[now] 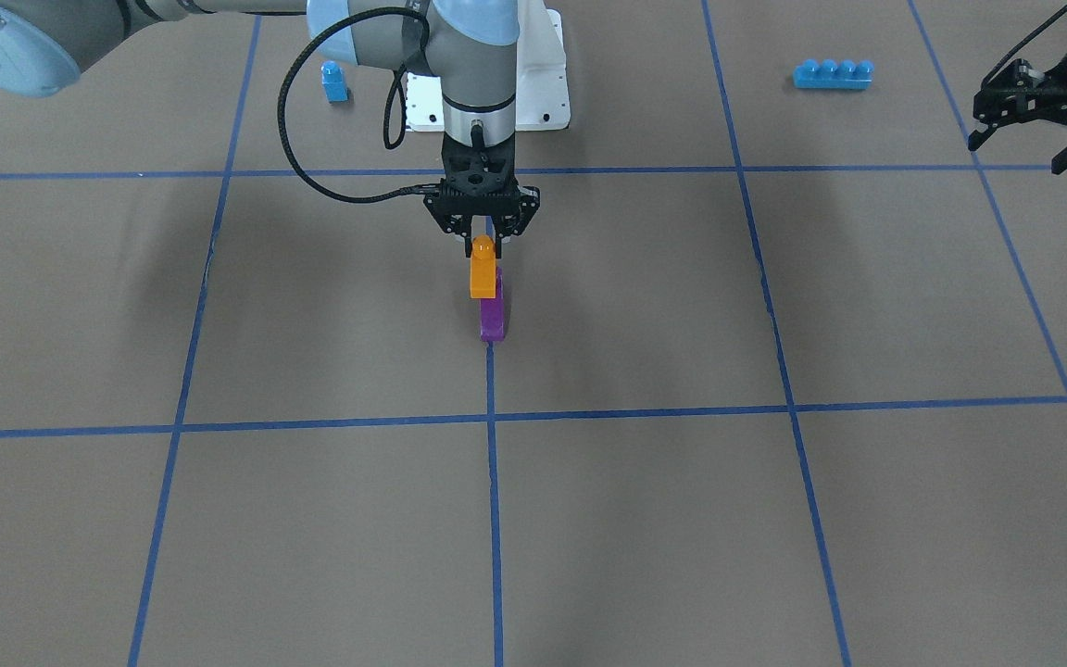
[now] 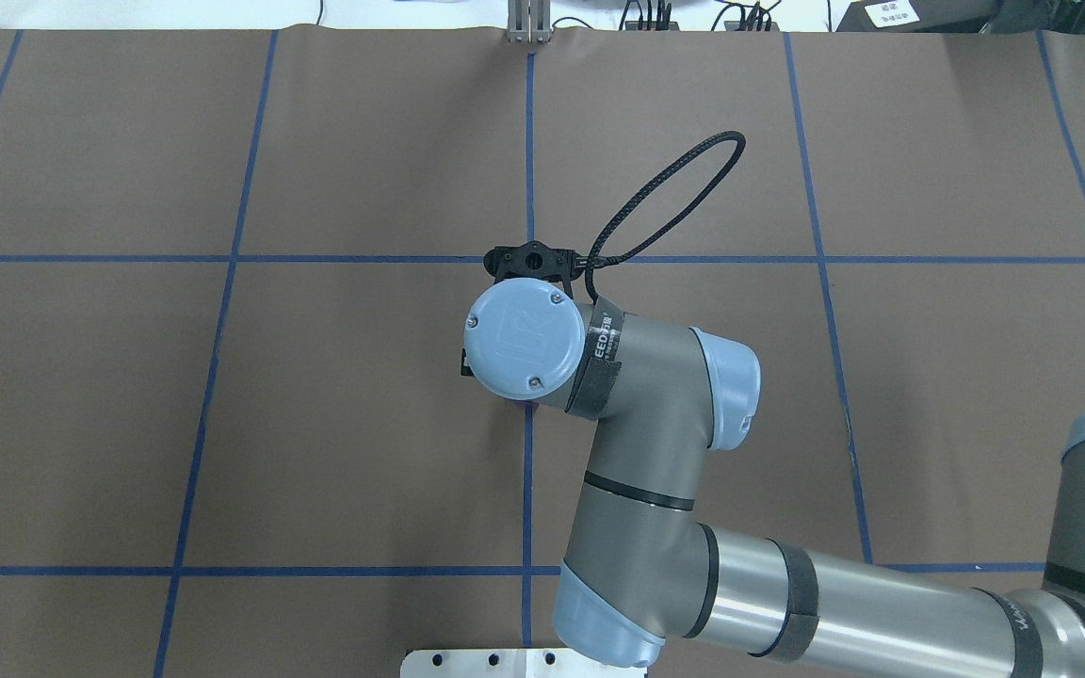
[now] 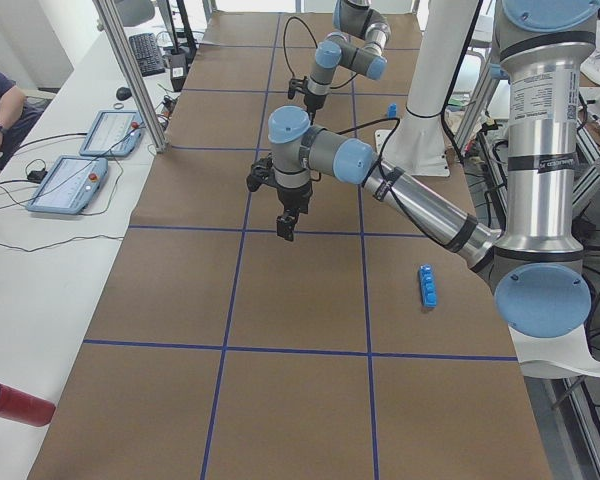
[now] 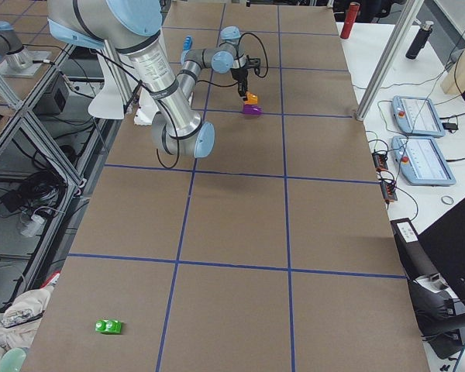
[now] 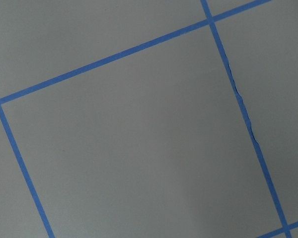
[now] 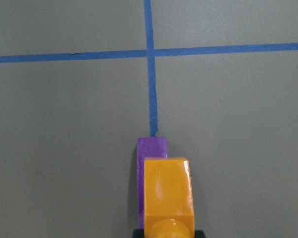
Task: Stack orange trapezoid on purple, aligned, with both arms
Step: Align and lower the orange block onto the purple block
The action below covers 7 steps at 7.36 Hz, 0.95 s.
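My right gripper (image 1: 483, 237) points straight down over the table's middle, shut on the orange trapezoid (image 1: 483, 270) near its stud. The purple brick (image 1: 493, 315) lies on the table just under it, on a blue tape line. In the right wrist view the orange trapezoid (image 6: 168, 193) covers most of the purple brick (image 6: 151, 148) and sits a little to its right, not lined up. I cannot tell whether the two touch. My left gripper (image 1: 1015, 156) hangs open and empty off to the side, and its wrist view shows only bare table. In the overhead view the right wrist hides both bricks.
A long blue four-stud brick (image 1: 833, 74) lies near my left gripper. A small blue single-stud brick (image 1: 334, 81) stands beside the white pedestal (image 1: 538, 88). A green brick (image 4: 108, 326) lies at the table's right end. Side benches hold control pendants (image 4: 418, 116).
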### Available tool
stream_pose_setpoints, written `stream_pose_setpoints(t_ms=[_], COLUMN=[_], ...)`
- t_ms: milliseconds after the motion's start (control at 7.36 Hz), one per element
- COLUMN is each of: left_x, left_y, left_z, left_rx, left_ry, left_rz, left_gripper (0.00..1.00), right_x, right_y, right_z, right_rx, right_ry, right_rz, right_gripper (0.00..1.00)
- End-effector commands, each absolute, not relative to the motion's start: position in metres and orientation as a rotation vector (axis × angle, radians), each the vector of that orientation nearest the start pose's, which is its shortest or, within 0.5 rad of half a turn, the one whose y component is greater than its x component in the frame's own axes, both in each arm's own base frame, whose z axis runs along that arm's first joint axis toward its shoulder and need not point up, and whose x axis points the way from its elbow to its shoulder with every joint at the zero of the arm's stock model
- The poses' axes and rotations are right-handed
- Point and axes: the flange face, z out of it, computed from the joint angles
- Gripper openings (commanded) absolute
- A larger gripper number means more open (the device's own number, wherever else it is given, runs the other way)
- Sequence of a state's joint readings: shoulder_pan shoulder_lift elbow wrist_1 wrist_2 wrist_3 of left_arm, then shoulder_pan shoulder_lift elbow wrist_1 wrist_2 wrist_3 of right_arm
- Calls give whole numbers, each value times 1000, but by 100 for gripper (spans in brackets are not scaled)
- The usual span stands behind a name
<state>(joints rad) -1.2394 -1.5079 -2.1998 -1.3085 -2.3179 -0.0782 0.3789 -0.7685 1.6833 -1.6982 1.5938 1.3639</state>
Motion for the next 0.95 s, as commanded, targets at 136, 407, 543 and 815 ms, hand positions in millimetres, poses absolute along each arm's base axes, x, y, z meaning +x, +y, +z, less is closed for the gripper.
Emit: stream_pose_setpoints(t_ms=[136,407,543,815], left_x=[75,76,76,76], left_y=[-420,-420,-420,-421], left_z=[416,416,418,419], left_rx=[133,133,130,129], left_ry=[788,789,788,788], left_rz=[353,354,353,354], left_gripper=[100,100,100,100], right_x=[-591,-593,-594,-603], right_y=[-374,-374,-374,-375], right_z=[149,150,152,155], right_rx=[205,203,202,207], right_ry=[-756,-752,-749,-771], right_rz=[150,147,147,146], right_gripper=[0,0,0,0])
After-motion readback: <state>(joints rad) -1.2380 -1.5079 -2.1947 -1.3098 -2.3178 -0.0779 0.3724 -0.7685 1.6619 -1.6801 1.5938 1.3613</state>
